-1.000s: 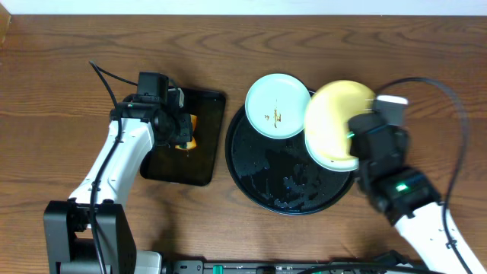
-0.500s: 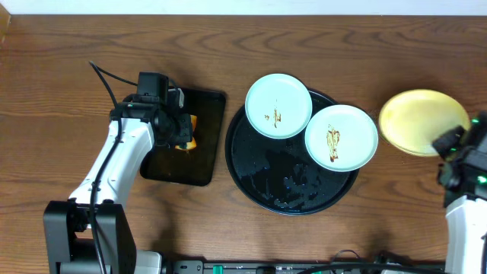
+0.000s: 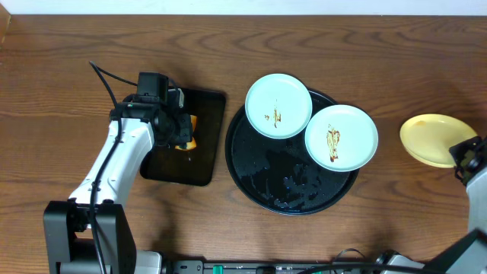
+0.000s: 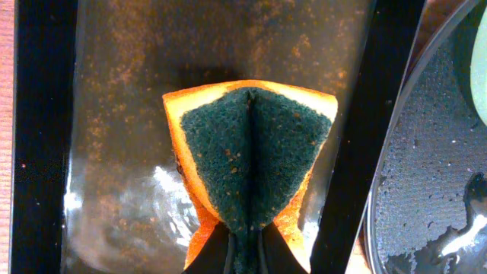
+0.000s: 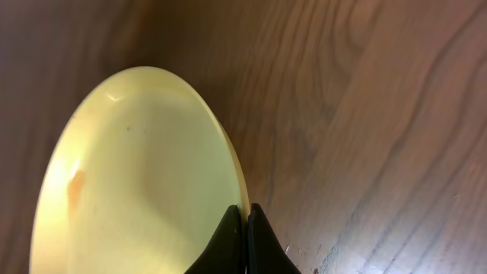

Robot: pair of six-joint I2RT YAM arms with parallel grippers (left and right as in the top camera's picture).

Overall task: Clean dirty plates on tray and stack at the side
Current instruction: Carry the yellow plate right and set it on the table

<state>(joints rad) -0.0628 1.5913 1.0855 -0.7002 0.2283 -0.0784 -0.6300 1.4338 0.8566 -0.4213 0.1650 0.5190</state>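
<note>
White left arm (image 3: 116, 161), black left tool (image 4: 245, 242)

- The brown wooden tabletop (image 3: 61, 68) shows wavy grain lines and has a soft shine.
- The big round black tray (image 3: 262, 171) is glossy and smooth, with wet drops on it.
- The small black rectangular tray (image 4: 114, 114) looks shiny and wet too, with tiny brown specks.
- The orange sponge with a dark green top (image 4: 247, 152) is soft foam, and its green side looks rough and scratchy.
- The pale yellow round plate (image 5: 137, 175) is smooth and shiny.
- The two pale mint-white round plates (image 3: 278, 91) (image 3: 351, 125) look smooth, with brown smears.
</note>
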